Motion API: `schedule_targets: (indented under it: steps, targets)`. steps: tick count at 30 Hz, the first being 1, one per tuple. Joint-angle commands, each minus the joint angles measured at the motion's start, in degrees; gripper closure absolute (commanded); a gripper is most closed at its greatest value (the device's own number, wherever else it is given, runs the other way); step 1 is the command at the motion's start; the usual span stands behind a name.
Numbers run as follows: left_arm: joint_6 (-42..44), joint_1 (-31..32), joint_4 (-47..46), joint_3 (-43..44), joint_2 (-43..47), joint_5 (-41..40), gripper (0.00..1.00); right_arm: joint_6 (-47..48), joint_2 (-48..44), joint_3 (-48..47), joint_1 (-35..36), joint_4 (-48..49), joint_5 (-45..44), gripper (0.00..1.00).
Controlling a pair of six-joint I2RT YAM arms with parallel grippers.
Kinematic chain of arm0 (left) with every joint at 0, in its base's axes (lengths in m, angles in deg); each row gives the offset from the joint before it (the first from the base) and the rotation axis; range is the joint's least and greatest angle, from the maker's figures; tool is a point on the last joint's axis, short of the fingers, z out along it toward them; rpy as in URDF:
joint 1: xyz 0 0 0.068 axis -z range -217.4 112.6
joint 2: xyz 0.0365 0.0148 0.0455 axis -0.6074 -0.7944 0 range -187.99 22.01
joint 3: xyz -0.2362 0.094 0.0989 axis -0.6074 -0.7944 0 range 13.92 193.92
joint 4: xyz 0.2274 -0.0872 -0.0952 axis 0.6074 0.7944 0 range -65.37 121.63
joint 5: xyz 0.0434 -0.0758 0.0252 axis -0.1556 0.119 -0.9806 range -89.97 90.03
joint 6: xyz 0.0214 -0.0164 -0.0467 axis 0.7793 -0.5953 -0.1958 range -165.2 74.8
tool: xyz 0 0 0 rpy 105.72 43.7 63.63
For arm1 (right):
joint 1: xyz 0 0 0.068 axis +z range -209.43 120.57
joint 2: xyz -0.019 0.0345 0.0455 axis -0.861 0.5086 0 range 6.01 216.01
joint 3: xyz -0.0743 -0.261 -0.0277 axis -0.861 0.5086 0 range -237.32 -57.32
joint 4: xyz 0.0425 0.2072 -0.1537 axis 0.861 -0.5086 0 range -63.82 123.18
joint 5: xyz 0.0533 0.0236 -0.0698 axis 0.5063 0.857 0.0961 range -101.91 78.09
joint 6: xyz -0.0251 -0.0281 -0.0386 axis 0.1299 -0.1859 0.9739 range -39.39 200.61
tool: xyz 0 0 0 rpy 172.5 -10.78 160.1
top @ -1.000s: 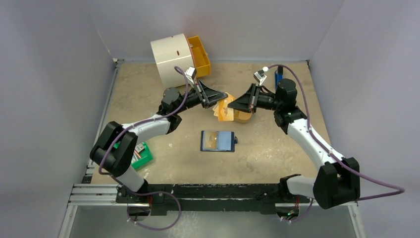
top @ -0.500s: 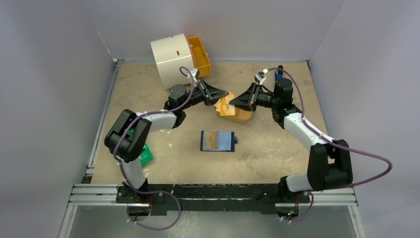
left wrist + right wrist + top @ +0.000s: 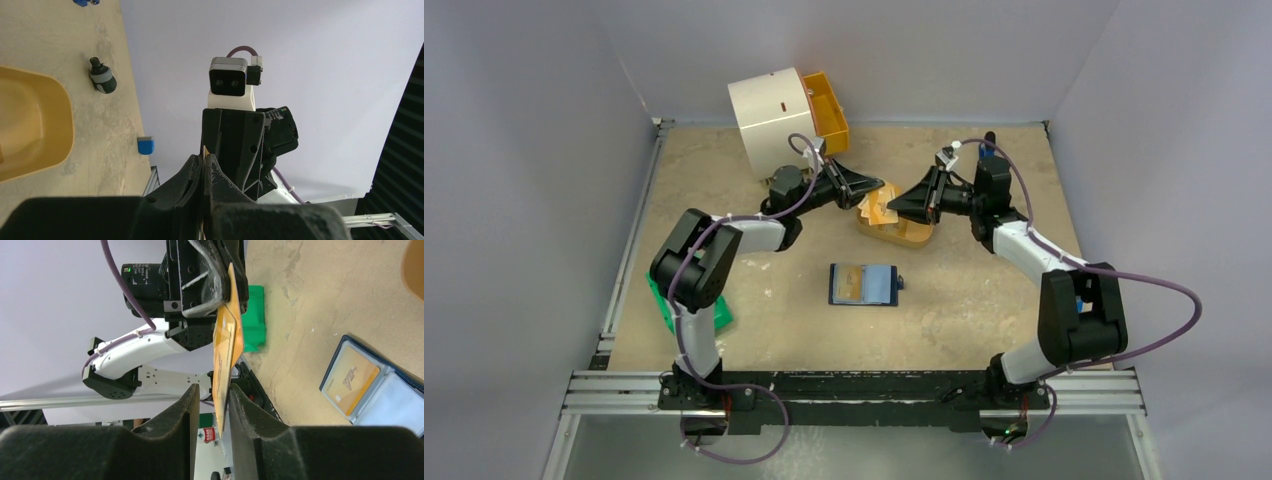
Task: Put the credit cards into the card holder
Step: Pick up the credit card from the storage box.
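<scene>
My left gripper [image 3: 879, 190] [image 3: 204, 157] is shut on a small stack of orange credit cards [image 3: 876, 207] [image 3: 225, 350], held on edge above the orange oval tray [image 3: 906, 233]. Facing it, my right gripper [image 3: 896, 205] [image 3: 214, 387] stands open around the cards' free end. The cards lean against one finger, with a gap to the other. In the left wrist view only a thin card edge [image 3: 204, 149] shows between the pads. The navy card holder [image 3: 864, 284] [image 3: 377, 392] lies open on the table, with one orange card [image 3: 350, 378] in its left pocket.
A white cylinder [image 3: 770, 120] and an orange box [image 3: 828, 108] stand at the back. A green box [image 3: 692, 318] sits by the left arm's base. At the far right lie a blue item [image 3: 145, 145] and a small black-and-grey object [image 3: 102, 80].
My right gripper's jaws have parted from shut on the cards to open around them. Both arms have lowered their grippers a little. The cards stay in the left gripper.
</scene>
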Motion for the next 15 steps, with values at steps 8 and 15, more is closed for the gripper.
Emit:
schedule_targets:
  steps: [8,15]
  targets:
    - [-1.0,-2.2,-3.9,2.4,-0.8,-1.2,1.0,2.8,-1.1,-2.0,-0.1,-0.5,5.2,0.85]
    - [-0.8,-3.0,-3.6,1.8,0.2,-1.4,1.0,4.5,-3.1,-1.3,-0.5,-3.8,4.2,0.92]
